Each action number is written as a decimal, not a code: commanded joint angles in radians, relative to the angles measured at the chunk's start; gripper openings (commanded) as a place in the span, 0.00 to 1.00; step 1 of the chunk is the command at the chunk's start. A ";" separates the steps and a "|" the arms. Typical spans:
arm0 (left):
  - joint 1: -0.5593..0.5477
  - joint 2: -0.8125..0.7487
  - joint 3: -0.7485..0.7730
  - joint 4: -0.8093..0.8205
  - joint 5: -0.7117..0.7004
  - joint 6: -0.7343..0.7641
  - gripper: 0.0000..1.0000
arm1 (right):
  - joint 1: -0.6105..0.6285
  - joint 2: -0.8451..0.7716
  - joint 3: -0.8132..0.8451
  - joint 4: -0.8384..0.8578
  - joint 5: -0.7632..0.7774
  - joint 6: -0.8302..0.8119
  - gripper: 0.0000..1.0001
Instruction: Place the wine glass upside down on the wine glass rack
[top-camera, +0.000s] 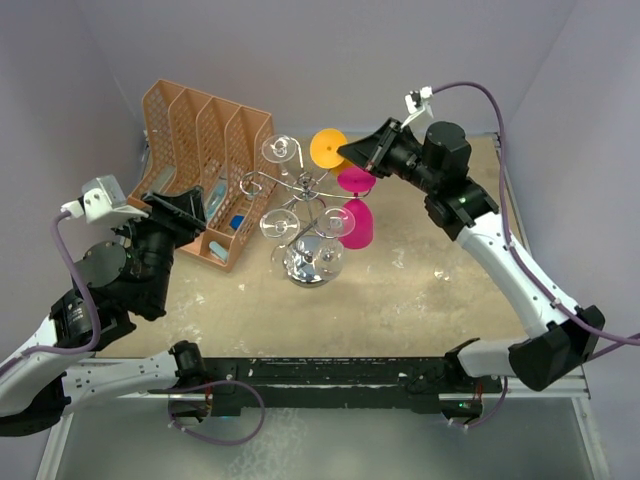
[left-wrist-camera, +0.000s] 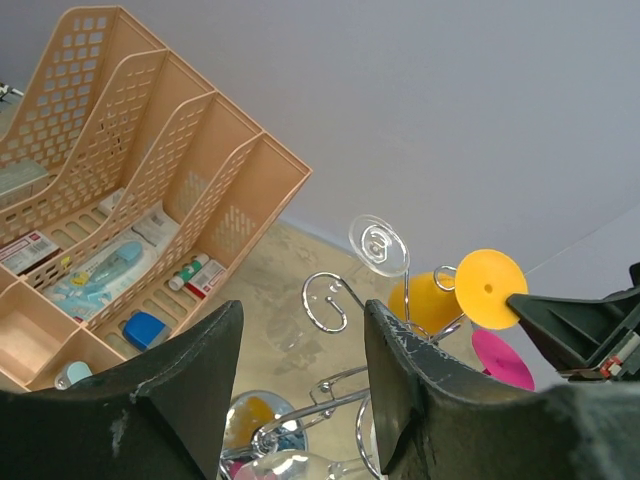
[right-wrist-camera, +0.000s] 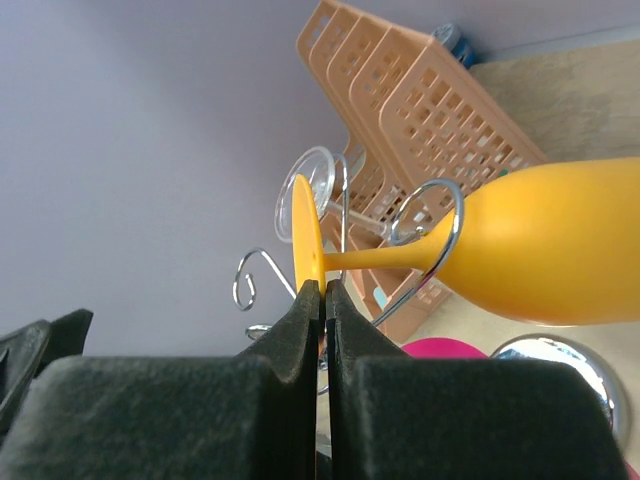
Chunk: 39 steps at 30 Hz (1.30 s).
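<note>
The orange wine glass (right-wrist-camera: 550, 250) lies tilted, bowl low, with its stem inside a curled arm (right-wrist-camera: 440, 215) of the chrome wine glass rack (top-camera: 300, 190). My right gripper (right-wrist-camera: 325, 288) is shut on the rim of the glass's round foot (top-camera: 329, 149); the left wrist view shows that foot (left-wrist-camera: 490, 288) against the black fingertips (left-wrist-camera: 525, 305). At the rack's left my left gripper (left-wrist-camera: 303, 315) is open, with nothing between its fingers (top-camera: 200, 205), and an empty scroll arm (left-wrist-camera: 330, 300) is just beyond them.
A pink glass (top-camera: 357, 215) and clear glasses (top-camera: 280, 150) hang upside down on the rack above its shiny round base (top-camera: 313, 262). An orange plastic file organizer (top-camera: 200, 130) holding small items stands at the back left, close behind my left gripper.
</note>
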 joint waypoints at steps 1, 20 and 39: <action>-0.003 -0.010 0.015 -0.003 -0.005 -0.019 0.49 | -0.002 -0.050 0.016 0.022 0.138 0.008 0.00; -0.003 -0.011 0.015 -0.012 -0.013 -0.020 0.49 | -0.002 0.080 0.119 0.046 0.100 -0.073 0.04; -0.003 -0.019 0.002 -0.020 -0.032 -0.014 0.49 | -0.002 0.057 0.145 0.003 0.134 -0.113 0.51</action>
